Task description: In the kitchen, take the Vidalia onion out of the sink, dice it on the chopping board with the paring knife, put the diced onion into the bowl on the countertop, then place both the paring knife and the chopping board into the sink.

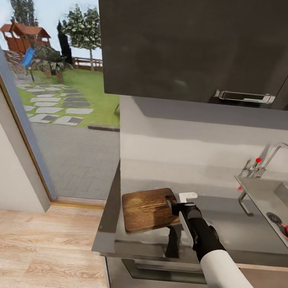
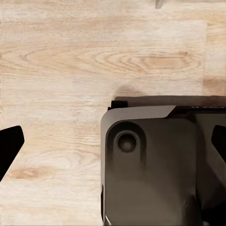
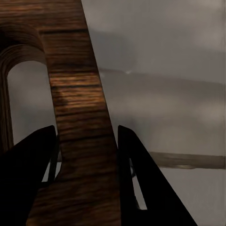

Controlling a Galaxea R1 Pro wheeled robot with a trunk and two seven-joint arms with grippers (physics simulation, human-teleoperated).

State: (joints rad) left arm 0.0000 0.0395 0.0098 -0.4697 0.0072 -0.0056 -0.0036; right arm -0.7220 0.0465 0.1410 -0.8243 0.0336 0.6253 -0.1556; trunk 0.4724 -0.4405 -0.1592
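Chopping board — between right claw fingers

Soft window daylight; right wrist view dim, blurry.

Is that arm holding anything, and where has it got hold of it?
Yes: the right gripper clamps the chopping board by the wooden strip beside its slot handle.

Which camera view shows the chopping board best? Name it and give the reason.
The head view: the whole chopping board shows there, tilted above the countertop, with the right claw on its end. The right wrist view shows just the board's handle strip pinched between the fingers. The left wrist view faces the floor.
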